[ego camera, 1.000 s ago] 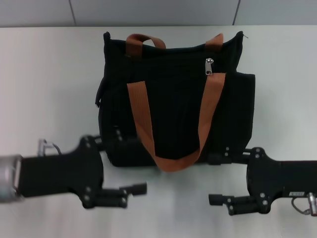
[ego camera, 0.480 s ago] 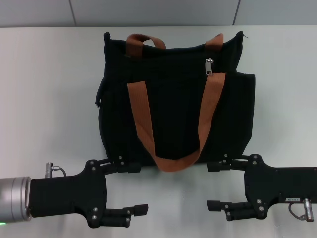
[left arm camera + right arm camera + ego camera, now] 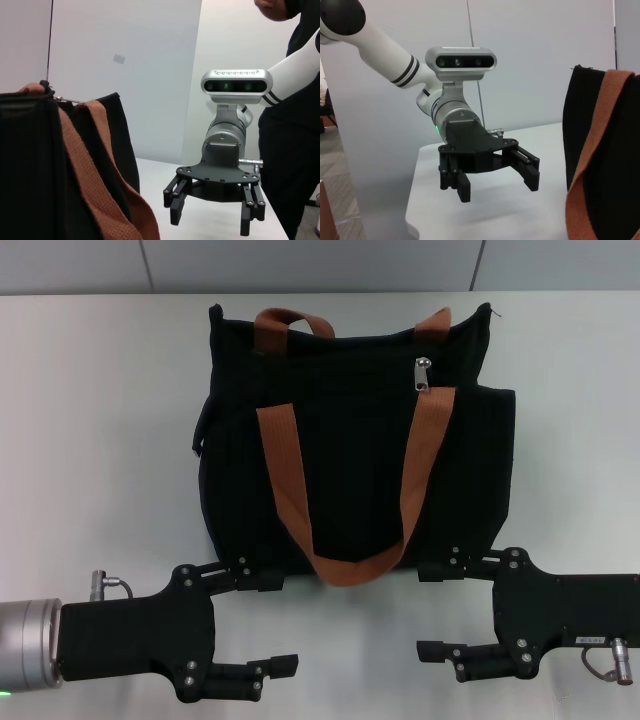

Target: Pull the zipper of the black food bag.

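Note:
The black food bag stands upright in the middle of the white table, with two orange-brown strap handles. The silver zipper pull sits on the zip track near the bag's far right, beside the right strap. My left gripper is open and empty at the near left, just in front of the bag's near edge. My right gripper is open and empty at the near right, also just in front of that edge. The left wrist view shows the bag and the right gripper. The right wrist view shows the left gripper.
A grey wall runs behind the table's far edge. A person in dark clothes stands behind the right arm. Bare table lies to the left and right of the bag.
The left gripper has come down toward the table, and the right one has barely moved. They have hardly moved in the last half second. The bag and zipper pull have not moved.

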`<state>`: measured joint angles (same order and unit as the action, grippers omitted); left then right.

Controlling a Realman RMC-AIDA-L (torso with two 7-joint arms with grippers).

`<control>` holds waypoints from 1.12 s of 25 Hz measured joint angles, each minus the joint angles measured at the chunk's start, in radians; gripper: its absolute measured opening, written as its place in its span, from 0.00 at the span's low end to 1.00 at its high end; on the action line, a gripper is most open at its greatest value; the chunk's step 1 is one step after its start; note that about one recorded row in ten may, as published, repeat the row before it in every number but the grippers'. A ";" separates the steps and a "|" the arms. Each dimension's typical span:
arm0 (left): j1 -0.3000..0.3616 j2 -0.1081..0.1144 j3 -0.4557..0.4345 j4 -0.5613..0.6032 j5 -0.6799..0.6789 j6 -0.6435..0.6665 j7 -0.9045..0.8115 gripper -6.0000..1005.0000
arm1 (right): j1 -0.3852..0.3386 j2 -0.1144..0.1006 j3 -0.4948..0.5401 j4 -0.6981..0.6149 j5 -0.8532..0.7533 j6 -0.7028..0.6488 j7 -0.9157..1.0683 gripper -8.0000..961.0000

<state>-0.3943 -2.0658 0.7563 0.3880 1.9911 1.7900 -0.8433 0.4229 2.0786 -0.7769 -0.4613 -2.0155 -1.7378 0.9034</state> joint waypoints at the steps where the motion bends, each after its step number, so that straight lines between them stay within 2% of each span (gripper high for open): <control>1: 0.000 0.000 0.000 0.000 0.000 0.001 0.000 0.83 | 0.000 0.000 -0.001 0.000 0.000 0.000 0.000 0.82; 28: 0.000 0.003 0.000 0.000 0.000 0.005 -0.007 0.83 | 0.002 0.001 -0.004 0.004 0.002 0.011 0.000 0.82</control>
<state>-0.3942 -2.0629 0.7562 0.3881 1.9911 1.7948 -0.8504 0.4248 2.0792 -0.7804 -0.4573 -2.0139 -1.7272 0.9035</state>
